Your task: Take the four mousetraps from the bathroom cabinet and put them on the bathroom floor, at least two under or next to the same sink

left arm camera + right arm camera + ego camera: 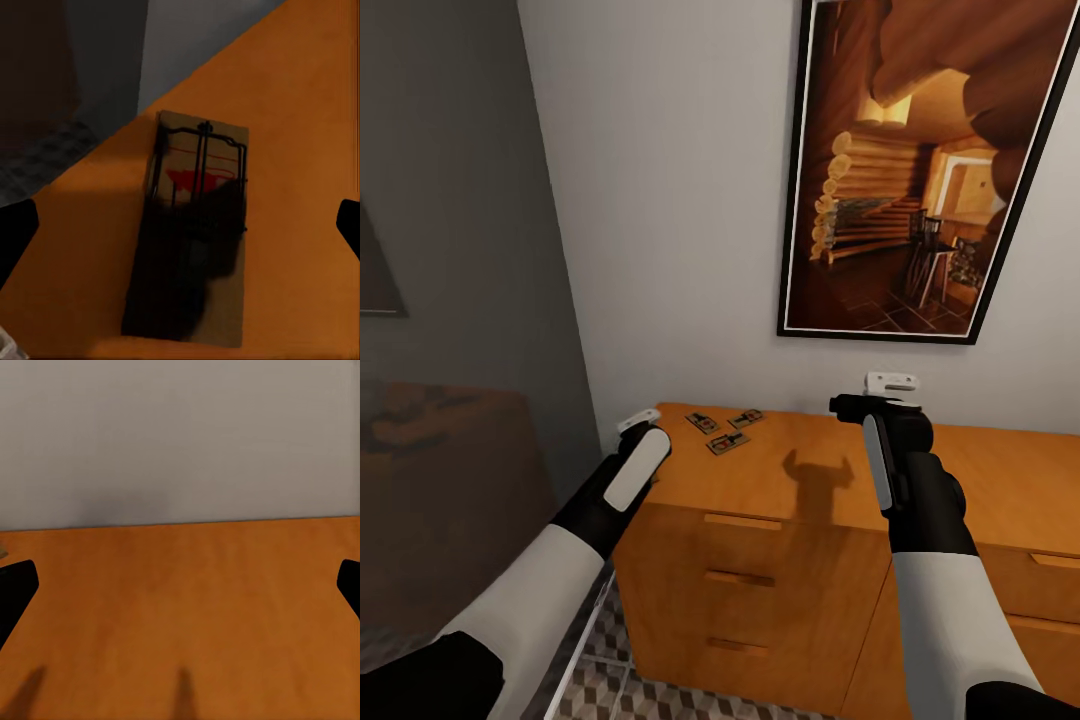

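A framed picture point(920, 170) hangs above the cabinet point(780, 560) bearing mousetraps point(726, 430).

Cabinet point(810, 520): against the wall, ahead, drawers facing forward.
Mousetraps point(726, 430): three on the cabinet top near its left end, close together (a fourth not made out in the head view).
Picture frame point(920, 170): on the wall above the cabinet, right of centre.
Bathroom floor point(660, 690): below the cabinet front.
Left tool point(640, 420): over the cabinet's left edge, just left of the traps; one mousetrap point(191, 225) directly beneath.
Right tool point(890, 385): above the cabinet top near the wall, well right of the traps.
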`<state>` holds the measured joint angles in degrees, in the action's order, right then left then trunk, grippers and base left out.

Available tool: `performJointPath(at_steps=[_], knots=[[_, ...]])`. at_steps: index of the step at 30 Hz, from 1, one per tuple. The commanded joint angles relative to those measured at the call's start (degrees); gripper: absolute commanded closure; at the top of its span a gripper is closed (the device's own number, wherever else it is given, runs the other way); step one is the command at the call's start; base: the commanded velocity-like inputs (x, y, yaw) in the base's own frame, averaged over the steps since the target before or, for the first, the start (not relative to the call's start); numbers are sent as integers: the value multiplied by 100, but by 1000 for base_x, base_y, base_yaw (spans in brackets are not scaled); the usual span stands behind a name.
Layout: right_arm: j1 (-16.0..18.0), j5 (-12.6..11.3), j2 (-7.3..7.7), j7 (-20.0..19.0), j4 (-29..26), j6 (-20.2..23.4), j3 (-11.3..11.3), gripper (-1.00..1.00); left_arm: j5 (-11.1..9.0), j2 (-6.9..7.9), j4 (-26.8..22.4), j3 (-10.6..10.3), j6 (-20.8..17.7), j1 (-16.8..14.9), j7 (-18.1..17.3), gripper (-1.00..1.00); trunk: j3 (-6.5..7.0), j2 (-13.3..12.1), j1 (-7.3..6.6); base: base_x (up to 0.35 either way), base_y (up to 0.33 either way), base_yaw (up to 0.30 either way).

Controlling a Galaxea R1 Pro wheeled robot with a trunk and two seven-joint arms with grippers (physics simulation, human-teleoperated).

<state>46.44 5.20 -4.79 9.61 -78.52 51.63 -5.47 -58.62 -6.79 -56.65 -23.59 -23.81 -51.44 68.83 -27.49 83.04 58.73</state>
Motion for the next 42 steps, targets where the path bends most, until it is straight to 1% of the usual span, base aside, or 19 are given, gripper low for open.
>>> performJointPath(at_steps=[1,11,17,18,22,30,42], knots=[[5,51,-5,-27,-5,31,-6,-100,-14,2,-9,-22,-58,-6,36,-100,-7,4,0,0,0,0],[5,51,-4,-27,-5,31,-7,-100,-18,17,-28,-91,-70,-3,32,-100,-7,4,0,0,0,0],[5,51,-5,-28,-5,31,-8,-100,-18,19,-40,-435,-71,-6,24,-100,-7,4,0,0,0,0],[5,50,-5,-29,-5,31,-9,-100,-21,18,-43,-534,-71,-6,21,-100,-7,4,0,0,0,0],[5,51,-5,-23,-5,31,-10,-100,-25,19,-44,-689,-71,-6,11,-100,-7,4,0,17,-36,0],[5,49,-5,-27,-5,31,-8,-100,-30,29,-42,-754,-59,-6,0,-100,-7,4,0,67,-166,0],[5,51,-4,-23,-5,31,-8,-100,-30,55,-36,-761,-46,-6,-1,-100,-7,4,0,10,-24,0]])
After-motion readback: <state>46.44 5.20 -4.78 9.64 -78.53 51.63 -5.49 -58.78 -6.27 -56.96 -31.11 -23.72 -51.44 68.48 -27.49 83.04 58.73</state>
